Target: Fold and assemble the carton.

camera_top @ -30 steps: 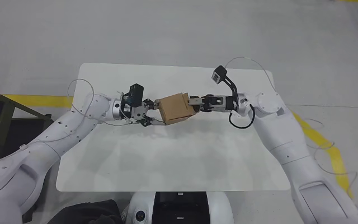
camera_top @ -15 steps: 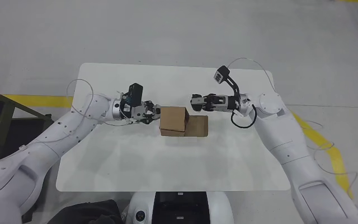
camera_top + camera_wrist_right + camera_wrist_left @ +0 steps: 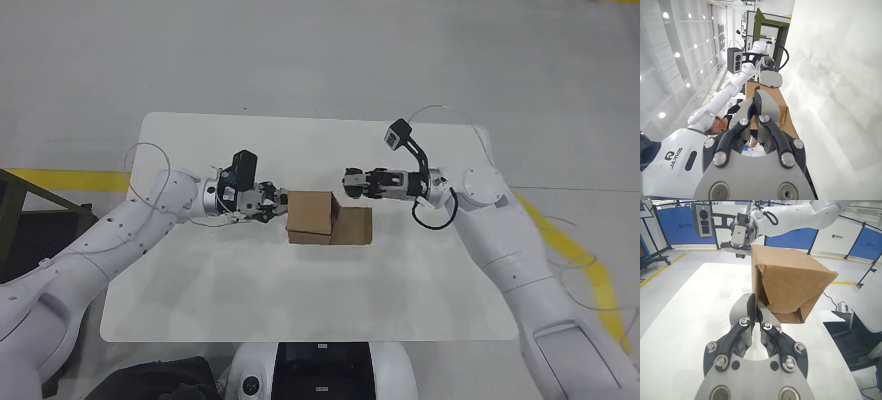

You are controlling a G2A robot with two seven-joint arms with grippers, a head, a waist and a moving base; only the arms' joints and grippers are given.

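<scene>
— Our left tool (image 3: 755, 306) is clamped on one wall of the carton (image 3: 791, 285), right at its open end. Our right tool (image 3: 755, 95) has its fingers pressed together, just beyond the carton's far side.

— Looking into the opening, we see bare brown walls and a ragged-edged inner flap. The carton is over the middle of the white counter (image 3: 687, 313), between both tools. Around us are a grey floor (image 3: 300, 60), yellow lines (image 3: 60, 180) and blue barrier panels (image 3: 662, 236).

Carton (image 3: 310, 213) held above white table (image 3: 400, 290)
</scene>
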